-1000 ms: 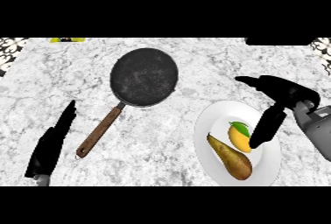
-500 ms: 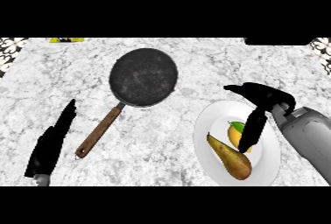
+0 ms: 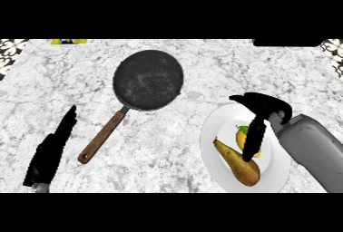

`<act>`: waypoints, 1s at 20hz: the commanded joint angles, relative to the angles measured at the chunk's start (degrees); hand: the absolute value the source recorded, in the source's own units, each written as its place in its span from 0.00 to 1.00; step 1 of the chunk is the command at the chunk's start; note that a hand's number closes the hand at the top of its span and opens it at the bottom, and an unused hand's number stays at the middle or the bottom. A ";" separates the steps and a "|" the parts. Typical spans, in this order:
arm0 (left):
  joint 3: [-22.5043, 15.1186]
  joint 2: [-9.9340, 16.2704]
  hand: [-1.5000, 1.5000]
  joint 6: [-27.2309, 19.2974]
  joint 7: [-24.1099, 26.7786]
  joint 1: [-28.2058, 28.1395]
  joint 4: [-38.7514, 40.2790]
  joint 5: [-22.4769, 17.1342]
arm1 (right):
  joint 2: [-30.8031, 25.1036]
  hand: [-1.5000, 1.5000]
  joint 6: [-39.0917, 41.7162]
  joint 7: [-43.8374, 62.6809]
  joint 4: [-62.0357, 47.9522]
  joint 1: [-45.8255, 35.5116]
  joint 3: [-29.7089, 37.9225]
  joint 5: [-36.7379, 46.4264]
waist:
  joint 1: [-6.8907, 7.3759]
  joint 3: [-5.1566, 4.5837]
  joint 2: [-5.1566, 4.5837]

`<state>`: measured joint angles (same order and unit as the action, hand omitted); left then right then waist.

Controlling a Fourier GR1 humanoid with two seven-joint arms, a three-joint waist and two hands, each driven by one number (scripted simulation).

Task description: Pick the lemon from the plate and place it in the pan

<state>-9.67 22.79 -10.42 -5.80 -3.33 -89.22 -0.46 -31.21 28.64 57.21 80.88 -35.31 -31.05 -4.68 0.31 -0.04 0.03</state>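
Marbled grey counter (image 3: 174, 149) bears pan (image 3: 148, 79), plate (image 3: 218, 131).

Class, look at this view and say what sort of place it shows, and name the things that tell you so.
Most likely a kitchen counter: a marbled stone worktop holds a dark frying pan with a wooden handle, and a white plate bearing a lemon and a pear.

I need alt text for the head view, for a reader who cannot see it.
The right hand reaches over a white plate holding a lemon and a pear, a finger across the lemon. A black pan lies to the left, empty; the left hand rests open at the lower left.
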 commanded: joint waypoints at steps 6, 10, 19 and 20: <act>1.02 -0.10 0.50 1.27 -3.92 -1.34 -4.65 0.90 | 1.63 0.00 3.37 8.54 1.60 3.08 -0.82 1.98 | -0.14 0.02 0.14; 1.22 -2.27 0.50 1.46 1.61 -2.67 -1.13 2.20 | 3.66 0.00 4.71 4.21 -4.45 2.18 0.60 4.94 | 0.08 0.01 -0.05; 3.76 -2.60 0.50 3.87 -3.09 -0.87 -4.14 2.34 | 6.47 0.00 4.36 3.19 -4.32 5.32 2.46 11.22 | -0.02 0.03 0.00; 1.92 -3.97 0.50 2.82 -1.69 -1.80 -3.61 4.74 | 5.88 0.00 5.08 -1.59 -6.99 6.24 2.11 13.27 | 0.04 0.04 -0.04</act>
<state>-7.88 19.39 -8.35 -7.93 -4.56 -92.39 3.29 -26.56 31.37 54.44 76.75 -29.38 -29.64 5.49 0.23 -0.01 0.03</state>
